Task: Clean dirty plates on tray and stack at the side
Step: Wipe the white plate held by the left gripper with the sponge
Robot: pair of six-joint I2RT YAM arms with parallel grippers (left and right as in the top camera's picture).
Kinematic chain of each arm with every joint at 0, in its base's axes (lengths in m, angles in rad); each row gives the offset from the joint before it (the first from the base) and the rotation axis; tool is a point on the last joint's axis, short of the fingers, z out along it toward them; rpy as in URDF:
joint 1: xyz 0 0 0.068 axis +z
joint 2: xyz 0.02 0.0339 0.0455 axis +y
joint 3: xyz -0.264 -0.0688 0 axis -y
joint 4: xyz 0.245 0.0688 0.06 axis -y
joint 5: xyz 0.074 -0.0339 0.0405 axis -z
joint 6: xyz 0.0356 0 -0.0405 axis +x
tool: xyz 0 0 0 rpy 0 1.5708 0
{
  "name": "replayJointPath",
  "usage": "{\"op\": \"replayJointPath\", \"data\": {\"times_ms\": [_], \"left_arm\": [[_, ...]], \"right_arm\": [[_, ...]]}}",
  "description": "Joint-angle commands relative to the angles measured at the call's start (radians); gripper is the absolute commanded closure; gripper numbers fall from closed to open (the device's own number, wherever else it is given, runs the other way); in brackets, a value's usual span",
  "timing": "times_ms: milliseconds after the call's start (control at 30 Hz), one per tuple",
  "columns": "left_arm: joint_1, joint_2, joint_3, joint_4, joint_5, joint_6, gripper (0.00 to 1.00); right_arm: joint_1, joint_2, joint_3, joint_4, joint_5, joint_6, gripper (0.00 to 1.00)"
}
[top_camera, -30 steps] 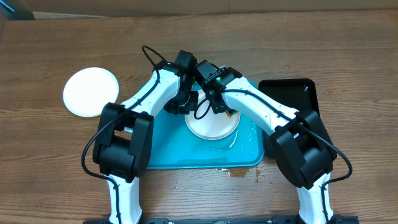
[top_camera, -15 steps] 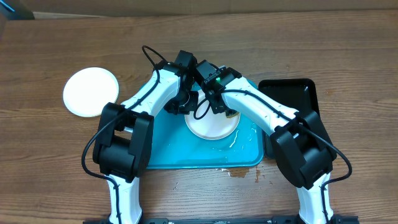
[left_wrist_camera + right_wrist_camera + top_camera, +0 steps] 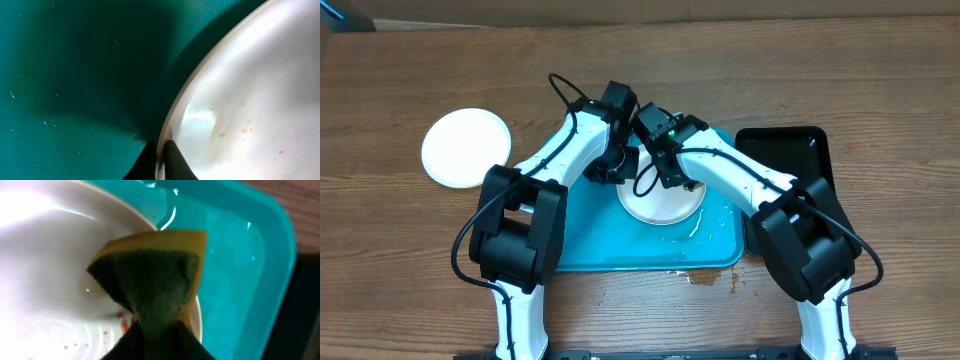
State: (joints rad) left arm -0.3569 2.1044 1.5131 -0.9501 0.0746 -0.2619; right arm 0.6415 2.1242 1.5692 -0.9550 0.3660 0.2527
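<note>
A white plate (image 3: 663,205) lies on the turquoise tray (image 3: 590,235). My left gripper (image 3: 161,152) is shut on this plate's left rim (image 3: 172,115), one finger inside and one outside. The plate's wet inside (image 3: 250,100) carries small orange-brown specks. My right gripper (image 3: 156,332) is shut on a yellow sponge with a green scouring face (image 3: 150,280), which presses against the plate (image 3: 45,255) near its rim; reddish smears show beside the sponge. A second white plate (image 3: 466,147) rests on the wooden table, left of the tray.
A black tray (image 3: 790,150) stands to the right of the turquoise tray (image 3: 250,255). Water glistens on the turquoise tray's right part, and a small puddle (image 3: 705,277) lies on the table at its front edge. Both arms meet above the tray's back half.
The right gripper with the sponge has moved slightly down toward the plate. The left arm and the plate have stayed put.
</note>
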Motion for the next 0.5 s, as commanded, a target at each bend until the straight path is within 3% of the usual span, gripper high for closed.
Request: {"op": "replayJointPath", "data": {"times_ms": [0,467], "left_arm": [[-0.003,0.021,-0.026,-0.011,-0.033,-0.003,0.94],[-0.002,0.021,-0.026,-0.011,-0.033,-0.004,0.96]], "right_arm": [[-0.003,0.000,-0.031,0.012,-0.001,0.006,0.96],[-0.011,0.000,-0.082,0.028,-0.126,0.008,0.96]]}}
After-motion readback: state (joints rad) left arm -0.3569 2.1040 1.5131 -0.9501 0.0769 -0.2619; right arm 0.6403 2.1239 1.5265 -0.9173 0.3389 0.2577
